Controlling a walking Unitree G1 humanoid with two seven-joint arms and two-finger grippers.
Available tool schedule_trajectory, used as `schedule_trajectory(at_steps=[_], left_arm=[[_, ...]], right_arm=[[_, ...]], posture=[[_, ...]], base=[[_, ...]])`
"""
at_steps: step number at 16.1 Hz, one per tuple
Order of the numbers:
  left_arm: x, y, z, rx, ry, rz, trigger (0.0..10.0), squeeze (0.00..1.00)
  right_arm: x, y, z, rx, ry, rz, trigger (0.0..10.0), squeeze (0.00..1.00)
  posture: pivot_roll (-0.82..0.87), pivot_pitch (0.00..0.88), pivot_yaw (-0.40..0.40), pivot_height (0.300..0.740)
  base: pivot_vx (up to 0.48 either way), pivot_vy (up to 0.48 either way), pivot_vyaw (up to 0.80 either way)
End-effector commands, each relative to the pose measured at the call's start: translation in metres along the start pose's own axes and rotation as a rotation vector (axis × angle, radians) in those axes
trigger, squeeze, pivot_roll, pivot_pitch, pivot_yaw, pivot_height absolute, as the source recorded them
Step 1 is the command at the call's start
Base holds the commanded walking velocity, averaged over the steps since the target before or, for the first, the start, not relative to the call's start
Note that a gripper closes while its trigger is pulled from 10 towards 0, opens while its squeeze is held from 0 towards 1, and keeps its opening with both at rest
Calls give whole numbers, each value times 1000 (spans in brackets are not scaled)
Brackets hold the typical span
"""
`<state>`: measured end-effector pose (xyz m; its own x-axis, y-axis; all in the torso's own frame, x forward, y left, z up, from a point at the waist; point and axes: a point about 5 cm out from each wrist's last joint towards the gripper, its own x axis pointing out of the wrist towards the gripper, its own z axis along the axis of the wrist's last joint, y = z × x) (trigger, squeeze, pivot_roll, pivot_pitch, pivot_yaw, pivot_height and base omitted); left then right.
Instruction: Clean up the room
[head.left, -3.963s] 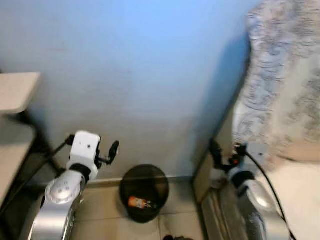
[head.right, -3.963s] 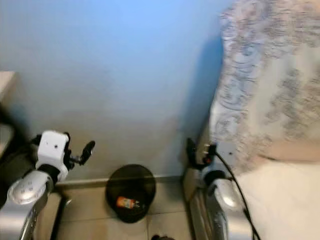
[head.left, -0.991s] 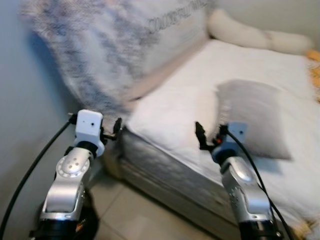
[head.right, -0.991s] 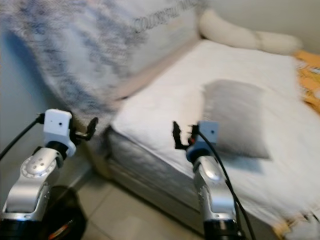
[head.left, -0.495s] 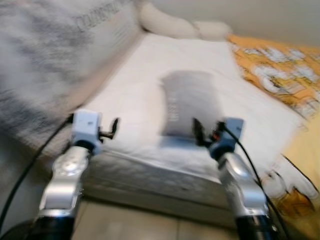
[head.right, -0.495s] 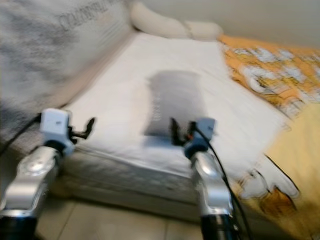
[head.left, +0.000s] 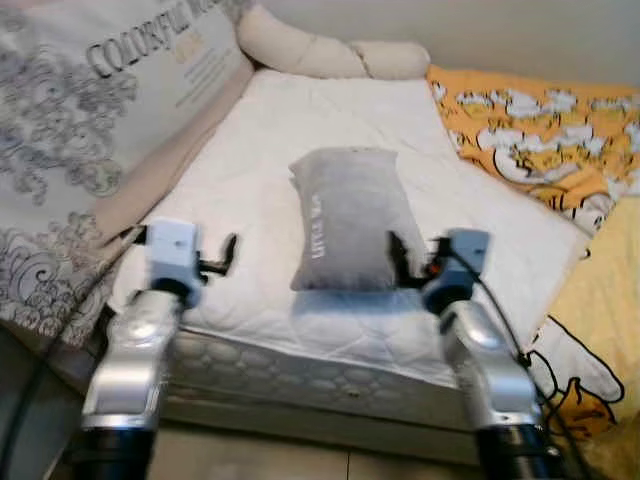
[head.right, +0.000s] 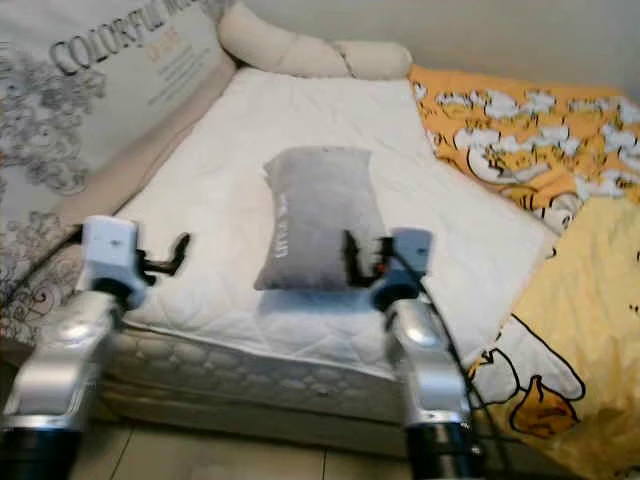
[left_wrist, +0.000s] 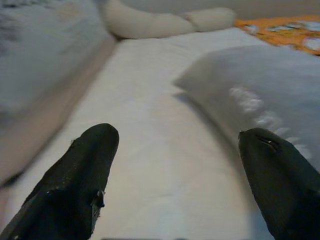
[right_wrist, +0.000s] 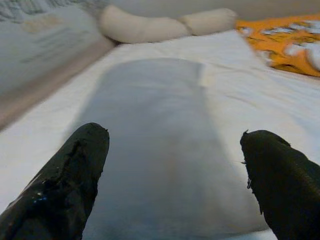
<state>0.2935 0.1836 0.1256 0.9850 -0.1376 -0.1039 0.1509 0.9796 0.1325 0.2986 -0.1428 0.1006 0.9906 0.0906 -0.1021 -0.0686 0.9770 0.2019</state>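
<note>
A grey pillow (head.left: 345, 215) lies lengthwise on the white quilted mattress (head.left: 250, 140) in front of me. My right gripper (head.left: 398, 252) is open and held up at the pillow's near right corner; its wrist view looks along the pillow (right_wrist: 150, 125) between the black fingers (right_wrist: 75, 170). My left gripper (head.left: 226, 254) is open and empty, raised over the near left part of the mattress, with the pillow (left_wrist: 265, 80) off to its side. Neither gripper touches the pillow.
A big grey-patterned cushion (head.left: 90, 110) leans along the bed's left side. A cream bolster (head.left: 310, 52) lies at the far end. An orange cartoon blanket (head.left: 530, 130) and a yellow one (head.left: 600, 300) cover the right. Tiled floor (head.left: 250, 462) runs along the bed's near edge.
The camera has swung right, away from the blue wall and black bin, and now faces the bed squarely and sharply. Both arms keep the same raised pose, grippers open.
</note>
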Motion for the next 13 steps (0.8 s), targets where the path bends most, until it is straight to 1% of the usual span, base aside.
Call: schedule_trajectory(at_steps=[1,13], left_arm=[[0,3,3,15,-8,10,10000,0],[0,4,4,19,-9,13,10000,0]], right_arm=[[1,1,2,-5,-5,2,10000,0],[-1,2,-2,-15,11,15,10000,0]], posture=[[73,0,-20,740],[78,0,-22,740]], base=[[307,0,0],[307,0,0]])
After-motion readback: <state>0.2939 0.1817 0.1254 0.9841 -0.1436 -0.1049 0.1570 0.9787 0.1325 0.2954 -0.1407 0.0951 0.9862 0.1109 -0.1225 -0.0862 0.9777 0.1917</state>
